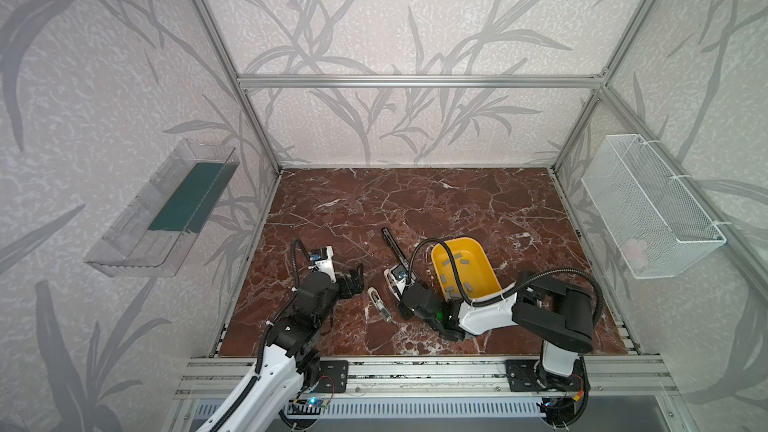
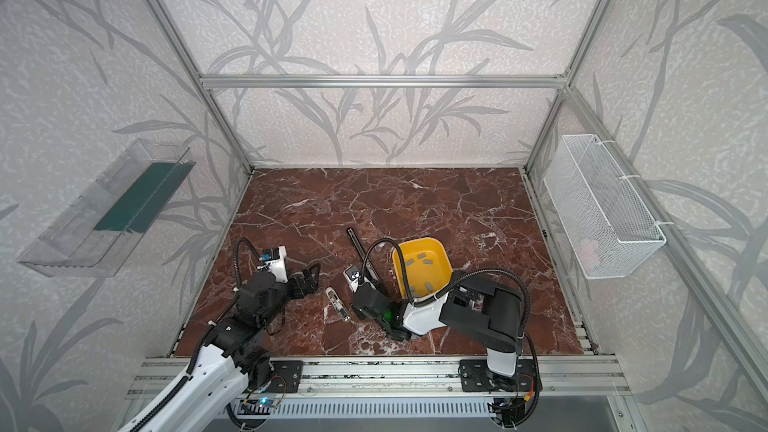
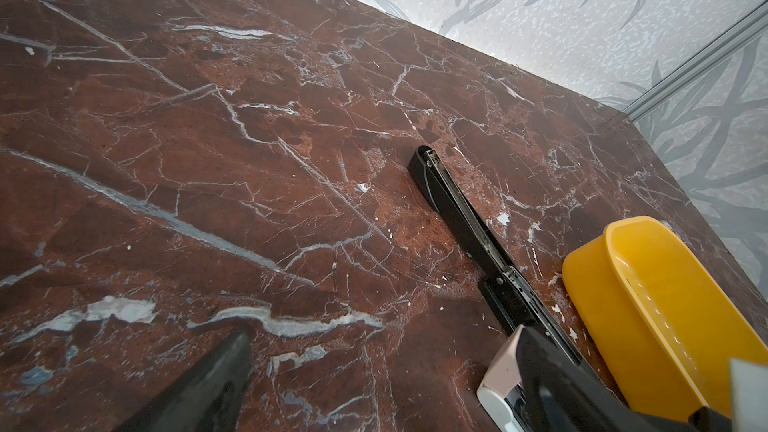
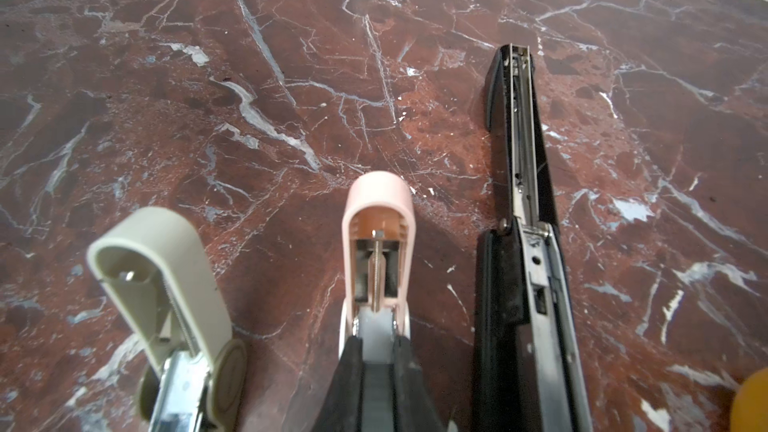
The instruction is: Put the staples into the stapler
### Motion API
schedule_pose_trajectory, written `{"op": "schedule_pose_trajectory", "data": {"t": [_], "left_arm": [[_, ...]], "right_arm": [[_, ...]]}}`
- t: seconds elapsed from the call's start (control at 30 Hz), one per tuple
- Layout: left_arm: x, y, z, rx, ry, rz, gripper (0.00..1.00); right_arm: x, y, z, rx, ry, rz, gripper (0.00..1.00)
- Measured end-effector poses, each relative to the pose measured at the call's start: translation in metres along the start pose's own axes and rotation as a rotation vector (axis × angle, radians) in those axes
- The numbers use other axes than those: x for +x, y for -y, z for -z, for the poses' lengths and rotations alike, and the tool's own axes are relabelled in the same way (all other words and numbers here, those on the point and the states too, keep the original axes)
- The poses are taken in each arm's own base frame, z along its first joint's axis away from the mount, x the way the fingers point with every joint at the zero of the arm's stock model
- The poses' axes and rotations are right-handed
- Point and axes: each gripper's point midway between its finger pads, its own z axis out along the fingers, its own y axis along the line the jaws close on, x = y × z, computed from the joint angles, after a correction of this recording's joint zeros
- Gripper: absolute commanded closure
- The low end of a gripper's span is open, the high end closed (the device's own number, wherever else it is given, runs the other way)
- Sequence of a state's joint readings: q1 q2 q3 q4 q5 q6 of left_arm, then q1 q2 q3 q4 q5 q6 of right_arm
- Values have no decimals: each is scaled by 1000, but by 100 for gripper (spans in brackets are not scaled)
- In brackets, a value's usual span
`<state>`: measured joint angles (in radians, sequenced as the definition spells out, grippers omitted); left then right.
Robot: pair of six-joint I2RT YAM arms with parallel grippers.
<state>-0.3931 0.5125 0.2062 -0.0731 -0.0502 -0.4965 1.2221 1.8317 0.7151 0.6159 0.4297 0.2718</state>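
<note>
Three staplers lie hinged open on the marble table: a long black stapler, a small pink stapler and a small beige stapler. Several grey strips of staples lie inside a yellow bin beside the black stapler. My right gripper is shut on the pink stapler's lower rail, one finger on each side. My left gripper stands open and holds nothing, just left of the pink stapler.
A clear plastic tray hangs on the left wall and a white mesh basket on the right wall. Aluminium frame posts stand at the table's corners. The right arm's forearm lies low across the front right, by the yellow bin.
</note>
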Motion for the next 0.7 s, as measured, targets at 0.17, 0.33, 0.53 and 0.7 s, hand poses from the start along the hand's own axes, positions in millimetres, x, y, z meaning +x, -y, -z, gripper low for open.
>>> {"op": "schedule_pose_trajectory", "data": {"t": [0.17, 0.33, 0.53, 0.7], "left_arm": [[0, 0, 0, 0, 0, 0, 1], [0, 0, 0, -1, 0, 0, 1], [0, 0, 0, 0, -1, 0, 1], [0, 0, 0, 0, -1, 0, 1]], "right_arm": [[1, -6, 3, -2, 4, 15, 89], [3, -4, 3, 11, 3, 17, 90], [1, -1, 6, 27, 3, 5, 90], [-5, 7, 11, 66, 12, -16, 90]]}}
